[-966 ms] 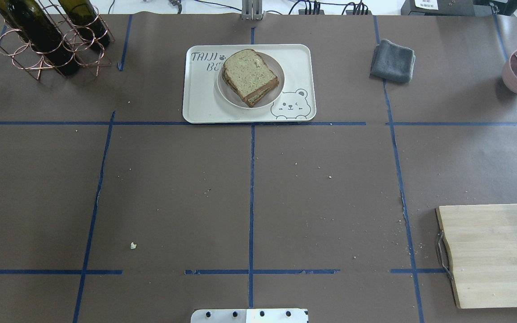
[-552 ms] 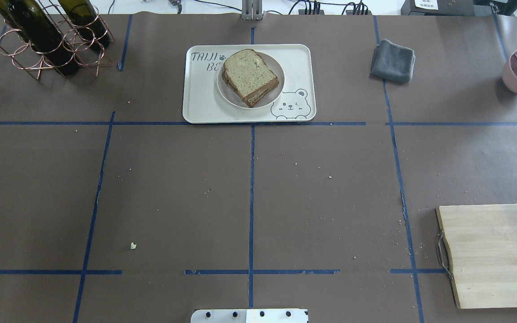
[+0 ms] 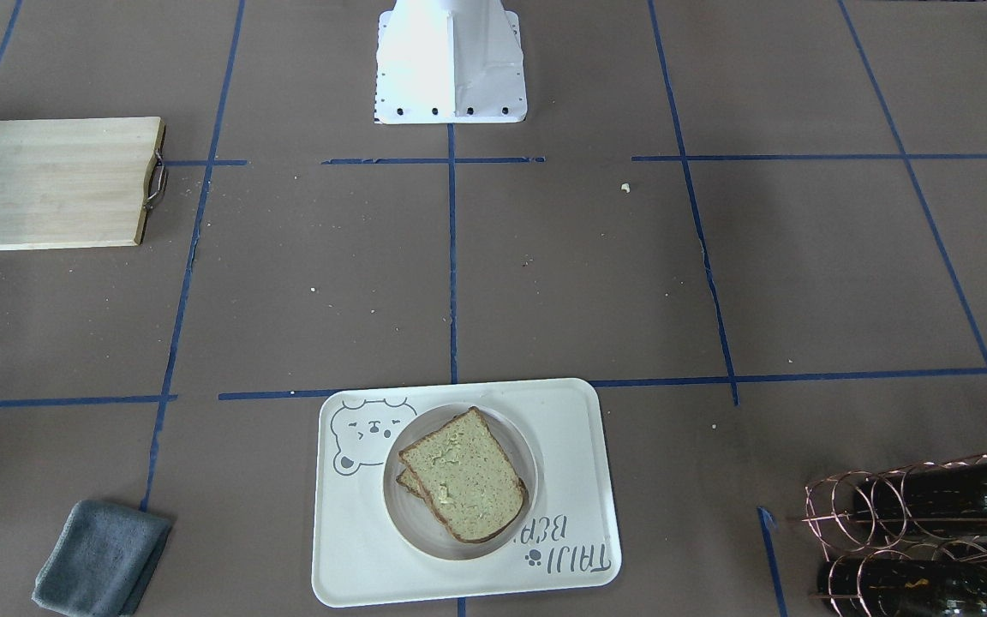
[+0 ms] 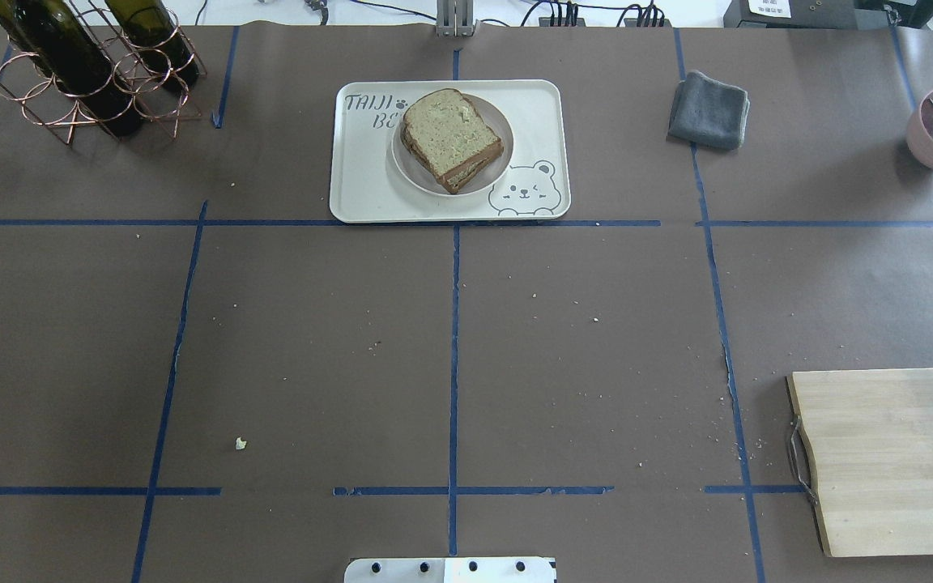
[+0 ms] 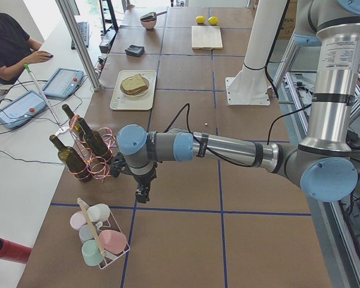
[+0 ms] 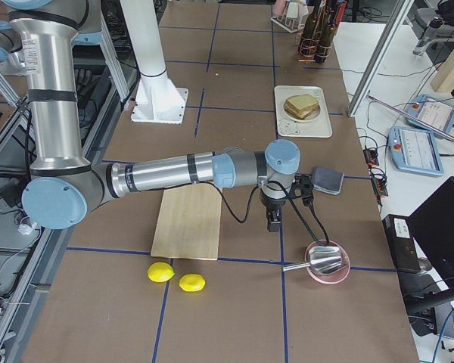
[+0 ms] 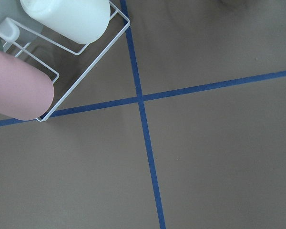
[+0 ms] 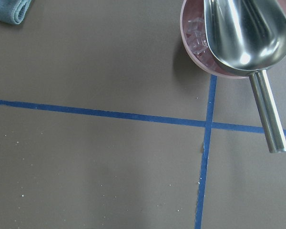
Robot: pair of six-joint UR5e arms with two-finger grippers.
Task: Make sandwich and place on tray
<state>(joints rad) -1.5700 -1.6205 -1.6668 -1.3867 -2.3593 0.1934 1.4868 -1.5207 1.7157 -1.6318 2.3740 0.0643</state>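
Sandwich [image 4: 452,139]: two squarish bread slices stacked up, pale speckled crumb, dark brown crust. Lying on a small round white plate [image 4: 414,174], on the smooth cream tray [image 4: 361,190] with rounded corners. Well apart from both grippers, far along the table.

Left gripper [image 5: 143,195]: small and dark, seen only from the side, pointing down over brown paper with blue tape lines. Fingers apart or together: cannot tell. Just beside it, a thin copper wire rack [image 5: 84,171] with dark green glass bottles [image 5: 72,161]. Near it, smooth pastel cups [image 5: 112,241].

Right gripper [image 6: 273,224]: also seen only from the side, pointing down. Fingers apart or together: cannot tell either. Near it, a round pink bowl [image 6: 337,277] with a shiny metal scoop [image 8: 245,36], a soft folded grey cloth [image 6: 327,181] and a flat pale wooden board [image 6: 188,221].
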